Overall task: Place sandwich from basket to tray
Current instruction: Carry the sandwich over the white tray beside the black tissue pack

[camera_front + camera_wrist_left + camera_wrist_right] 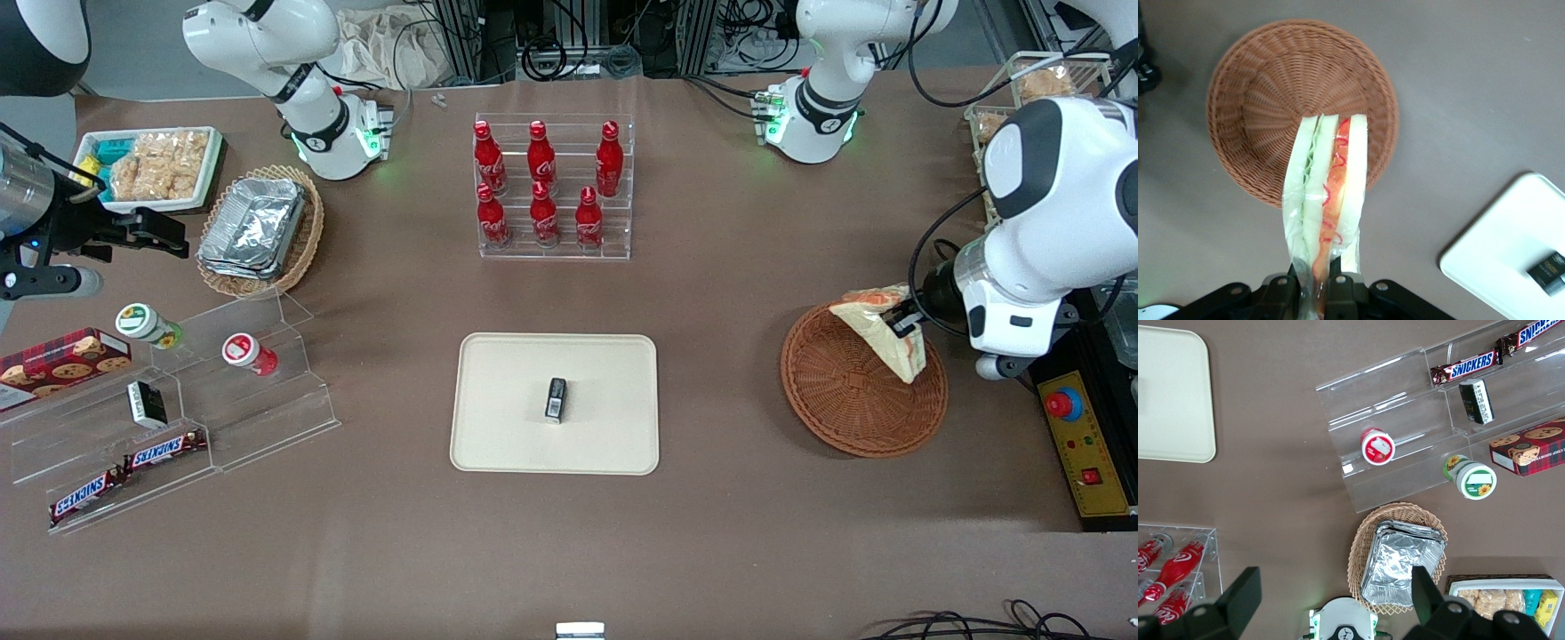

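One sandwich (889,340) hangs in the air above the round wicker basket (849,396), pinched at one end by the left arm's gripper (903,322). The wrist view shows the two black fingers (1337,292) closed on the wrapped edge of the wedge (1325,200), with the white bread slices, a green layer and a red-pink filling running away from the gripper toward the basket (1271,87) below. The sandwich does not touch the weave; its free end dangles over the middle of the basket.

The cream-beige tray (507,436) lies flat near the middle of the table, well apart from the basket, toward the parked arm. A small black box (556,399) stands on it; the wrist view catches the same box (1548,272) in the middle of the tray (1498,253).

Farther from the front camera than the tray, a clear acrylic rack (556,252) holds six red cola bottles (543,182) in two rows. Toward the parked arm's end of the table sit a tan oval wicker basket (307,244) with stacked foil containers (253,222), a white tray of packaged snacks (151,164), and a stepped clear display (284,418) carrying two Snickers bars (164,451), two small lidded cups (249,353), a small dark packet (145,403) and a box of cookies (62,356).
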You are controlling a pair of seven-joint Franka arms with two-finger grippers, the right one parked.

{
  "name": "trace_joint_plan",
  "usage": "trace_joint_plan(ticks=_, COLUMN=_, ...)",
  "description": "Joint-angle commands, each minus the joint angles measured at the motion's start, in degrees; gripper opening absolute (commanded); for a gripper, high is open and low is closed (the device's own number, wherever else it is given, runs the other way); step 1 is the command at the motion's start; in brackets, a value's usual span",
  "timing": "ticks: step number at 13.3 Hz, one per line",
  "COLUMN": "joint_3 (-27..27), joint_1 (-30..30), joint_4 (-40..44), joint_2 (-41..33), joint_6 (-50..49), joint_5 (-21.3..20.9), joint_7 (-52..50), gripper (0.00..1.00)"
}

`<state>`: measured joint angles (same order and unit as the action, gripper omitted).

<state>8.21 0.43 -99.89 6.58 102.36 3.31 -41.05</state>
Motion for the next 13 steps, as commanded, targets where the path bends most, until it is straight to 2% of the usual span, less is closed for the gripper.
trace_joint_plan(ticks=1, joint_3=6.18, joint_1=0.01, joint_4=4.0, joint_2=1.85, joint_6=-1.73, joint_5=-1.11, joint_7=1.49, gripper=0.0)
trace_joint_plan(ticks=3, joint_3=11.89, joint_1=-0.43, joint_4=4.09, joint_2=3.16, joint_6=-1.37, joint_5=-2.86, joint_7=4.91, gripper=0.0)
trace_joint_plan(ticks=5, joint_3=15.86, joint_1=-2.27, joint_4=4.0, joint_2=4.75, joint_6=-0.85, joint_5=-7.33, joint_7=6.86, gripper=0.0)
trace_joint_plan(ticks=8, joint_3=16.66, joint_1=-8.5, joint_4=4.0, joint_2=9.05, joint_6=5.11, joint_5=-9.64, joint_7=5.81, gripper=0.0)
trace_joint_plan(ticks=13, joint_3=16.49, joint_1=-13.79, joint_4=7.34, joint_2=22.22, joint_6=16.71, joint_5=-10.86, joint_7=5.19, gripper=0.0)
